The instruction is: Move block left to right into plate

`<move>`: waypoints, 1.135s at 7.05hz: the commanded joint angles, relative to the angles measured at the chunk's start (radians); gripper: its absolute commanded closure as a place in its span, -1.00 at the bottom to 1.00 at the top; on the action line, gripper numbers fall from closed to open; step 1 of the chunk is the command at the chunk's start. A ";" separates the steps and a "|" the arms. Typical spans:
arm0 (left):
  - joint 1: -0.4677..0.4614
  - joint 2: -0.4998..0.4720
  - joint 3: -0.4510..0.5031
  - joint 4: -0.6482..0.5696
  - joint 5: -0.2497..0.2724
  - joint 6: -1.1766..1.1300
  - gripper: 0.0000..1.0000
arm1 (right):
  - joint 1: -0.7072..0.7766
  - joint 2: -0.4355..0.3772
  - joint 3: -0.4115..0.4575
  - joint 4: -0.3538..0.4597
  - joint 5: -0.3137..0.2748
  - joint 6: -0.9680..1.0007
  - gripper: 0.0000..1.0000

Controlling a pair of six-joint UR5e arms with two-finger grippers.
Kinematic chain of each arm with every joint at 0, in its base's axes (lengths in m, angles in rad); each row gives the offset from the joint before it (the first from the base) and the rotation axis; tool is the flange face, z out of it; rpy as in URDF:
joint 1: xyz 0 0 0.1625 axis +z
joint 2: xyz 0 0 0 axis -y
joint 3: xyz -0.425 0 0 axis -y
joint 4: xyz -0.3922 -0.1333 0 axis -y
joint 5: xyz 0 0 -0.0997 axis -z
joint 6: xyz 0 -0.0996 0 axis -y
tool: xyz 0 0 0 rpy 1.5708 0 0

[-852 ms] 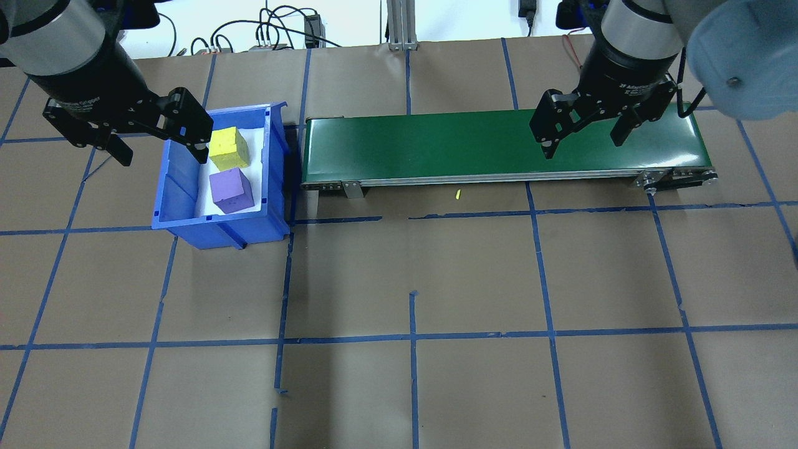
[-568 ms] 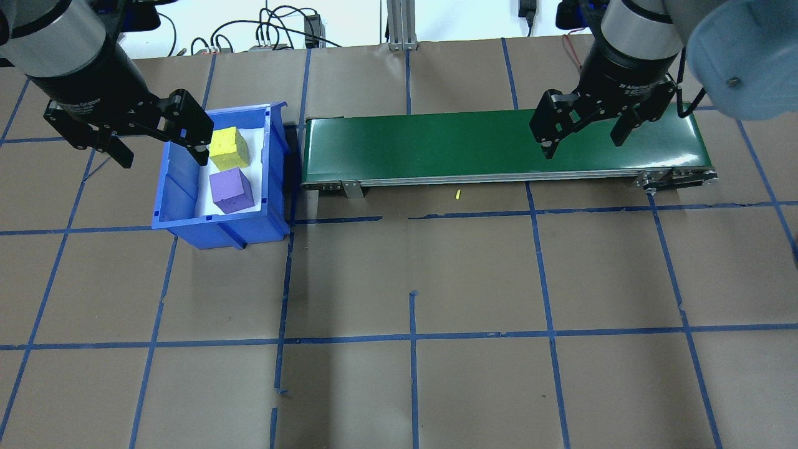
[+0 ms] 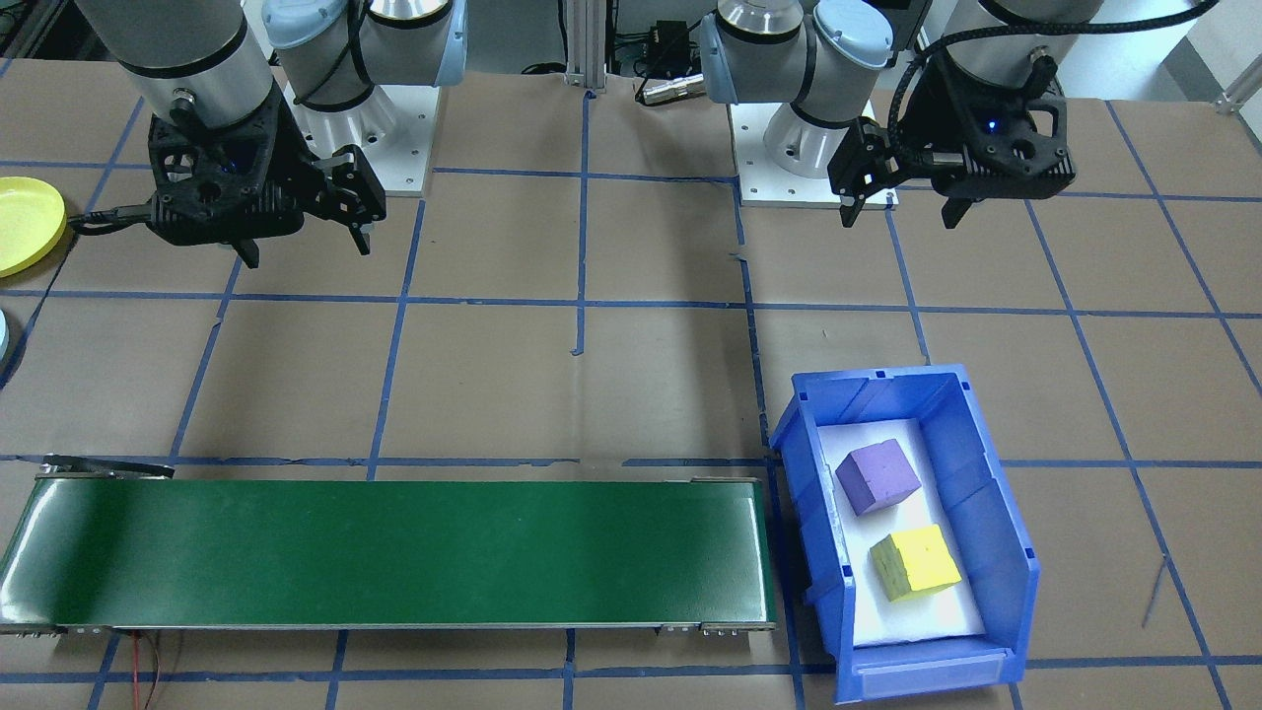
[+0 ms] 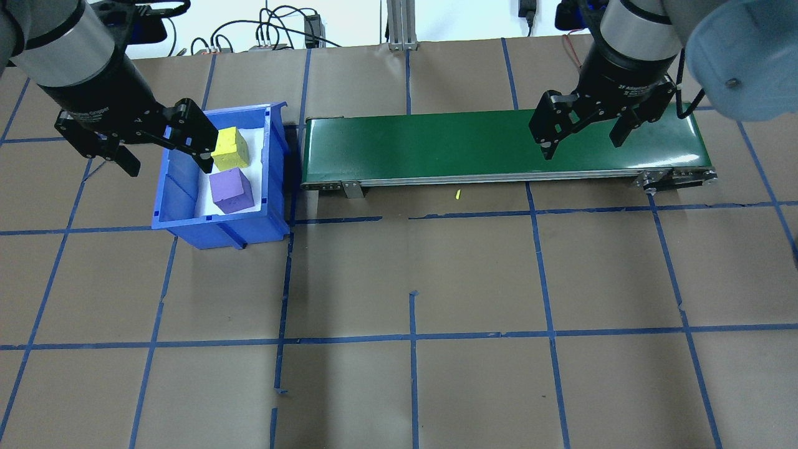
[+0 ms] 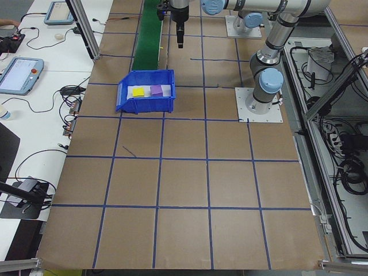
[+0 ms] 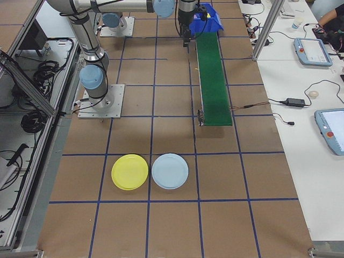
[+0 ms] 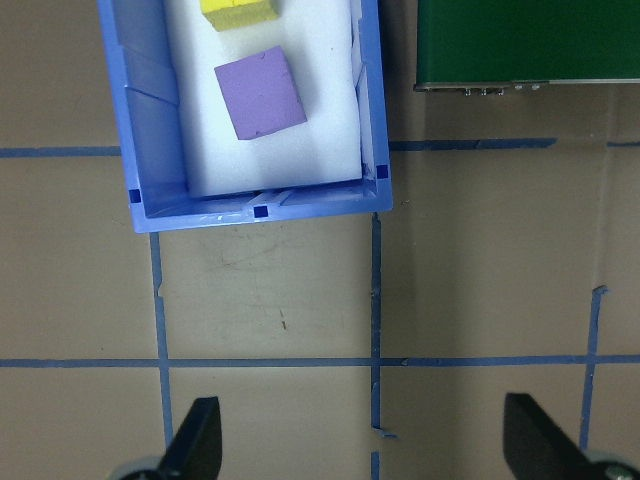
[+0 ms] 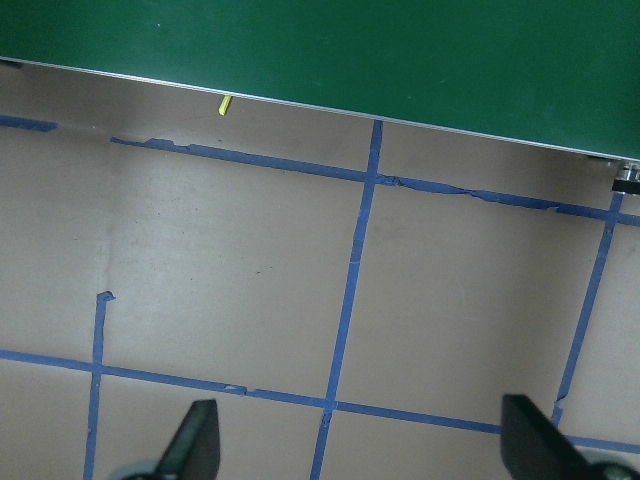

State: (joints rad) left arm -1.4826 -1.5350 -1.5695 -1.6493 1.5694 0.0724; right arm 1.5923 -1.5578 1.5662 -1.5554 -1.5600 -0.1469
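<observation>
My left gripper (image 4: pixel 167 150) hangs above the table with its fingers spread wide apart and nothing between them. In the overhead view one fingertip (image 4: pixel 204 163) overlaps the near-left wall of a blue bin (image 4: pixel 181 218); the other fingertip is outside the bin, over bare brown paper. My left wrist camera looks straight down: the bin's end wall sits ahead of my fingers, with taped brown table directly under them.

Inside the bin, on a white liner, lie two foam blocks. The purple block (image 4: pixel 231 191) is the one closer to my left gripper; the yellow block (image 4: pixel 229 148) lies just beyond it, apart from it. Neither block is touched by a finger.

Beside the bin, toward my right, runs a long green conveyor belt (image 4: pixel 436 146). My right gripper (image 4: pixel 583 138) hovers above the bare taped table in front of the belt, also spread apart and holding nothing. Its wrist camera shows the belt's edge ahead and blue tape lines crossing the table below. A small yellow scrap (image 4: pixel 457 194) lies on the table next to the belt.

The yellow plate (image 6: pixel 129 172) lies well beyond my right gripper, past the conveyor's end, just beside a pale blue plate (image 6: pixel 170 171). Both lie flat on the table.
</observation>
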 commanded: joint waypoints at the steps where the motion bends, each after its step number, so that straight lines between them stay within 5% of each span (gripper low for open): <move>1: 0.053 -0.174 -0.001 0.162 -0.035 0.021 -1.00 | 0.000 0.001 0.000 0.000 0.000 0.001 -1.00; 3: 0.065 -0.313 -0.009 0.340 -0.035 0.038 -1.00 | 0.000 0.001 0.000 0.000 0.000 0.001 -1.00; 8: 0.114 -0.425 -0.154 0.556 -0.032 0.011 -0.97 | 0.000 0.001 0.000 0.000 0.000 0.001 -1.00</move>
State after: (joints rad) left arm -1.3770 -1.9409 -1.6616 -1.1723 1.5350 0.1044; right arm 1.5923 -1.5572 1.5662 -1.5552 -1.5600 -0.1457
